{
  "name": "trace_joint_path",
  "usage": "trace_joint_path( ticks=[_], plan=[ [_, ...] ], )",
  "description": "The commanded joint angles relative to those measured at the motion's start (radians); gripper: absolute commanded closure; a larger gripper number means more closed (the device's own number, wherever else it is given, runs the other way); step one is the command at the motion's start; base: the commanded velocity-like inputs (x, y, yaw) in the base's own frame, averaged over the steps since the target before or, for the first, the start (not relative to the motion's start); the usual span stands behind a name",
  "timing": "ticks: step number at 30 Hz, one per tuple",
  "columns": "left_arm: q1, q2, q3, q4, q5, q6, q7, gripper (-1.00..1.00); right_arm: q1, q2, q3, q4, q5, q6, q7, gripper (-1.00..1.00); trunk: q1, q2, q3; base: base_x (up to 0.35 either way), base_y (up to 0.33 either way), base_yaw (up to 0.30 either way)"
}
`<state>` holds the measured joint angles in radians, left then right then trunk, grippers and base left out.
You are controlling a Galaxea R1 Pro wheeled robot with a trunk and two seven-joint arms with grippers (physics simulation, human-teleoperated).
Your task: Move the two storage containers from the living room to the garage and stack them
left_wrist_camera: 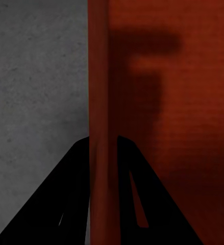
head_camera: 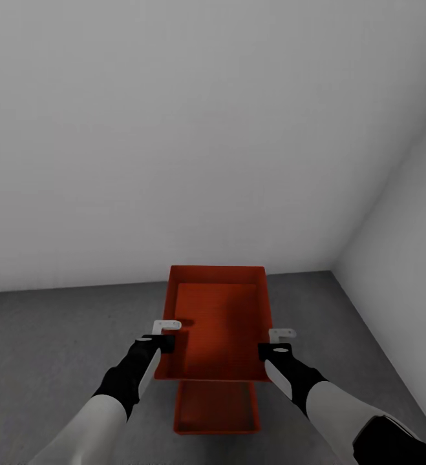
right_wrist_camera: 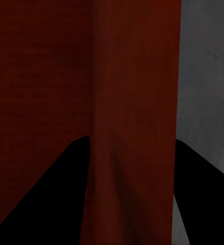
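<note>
In the garage corner, left end effector [head_camera: 163,334] pinches the upper bin's [head_camera: 218,323] left wall; right end effector [head_camera: 278,341] pinches its right wall. Bin hangs above the lower bin [head_camera: 216,412] on the floor [head_camera: 44,349]. Likely stiff, light; the thin rims give the hold.

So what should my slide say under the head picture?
Both tools hold a red bin over another bin on the grey floor.
</note>
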<state>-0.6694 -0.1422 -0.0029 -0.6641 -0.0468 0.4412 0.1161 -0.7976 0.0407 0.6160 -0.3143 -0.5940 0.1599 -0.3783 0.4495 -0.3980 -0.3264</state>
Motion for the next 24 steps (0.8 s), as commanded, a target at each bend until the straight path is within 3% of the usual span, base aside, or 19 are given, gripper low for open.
trace_joint_path(
  ticks=[1,21,24],
  plan=[
    [0.000,-0.002,-0.002,-0.002,-0.038,0.009,0.027,1.00,-0.002,0.003,-0.012,0.000,0.008,0.009,-0.010,1.00,0.000,-0.002,-0.003,0.000,0.000,0.000],
    [-0.001,-0.008,-0.002,-0.002,-0.036,0.011,0.031,1.00,-0.002,0.005,-0.012,0.000,0.009,0.009,-0.010,1.00,0.000,-0.002,-0.035,0.000,0.000,0.000],
    [0.000,-0.008,-0.002,-0.001,-0.035,0.012,0.028,1.00,-0.002,0.005,-0.012,0.000,0.009,0.009,-0.010,1.00,0.012,-0.023,-0.050,0.000,0.000,0.000]
  ],
)
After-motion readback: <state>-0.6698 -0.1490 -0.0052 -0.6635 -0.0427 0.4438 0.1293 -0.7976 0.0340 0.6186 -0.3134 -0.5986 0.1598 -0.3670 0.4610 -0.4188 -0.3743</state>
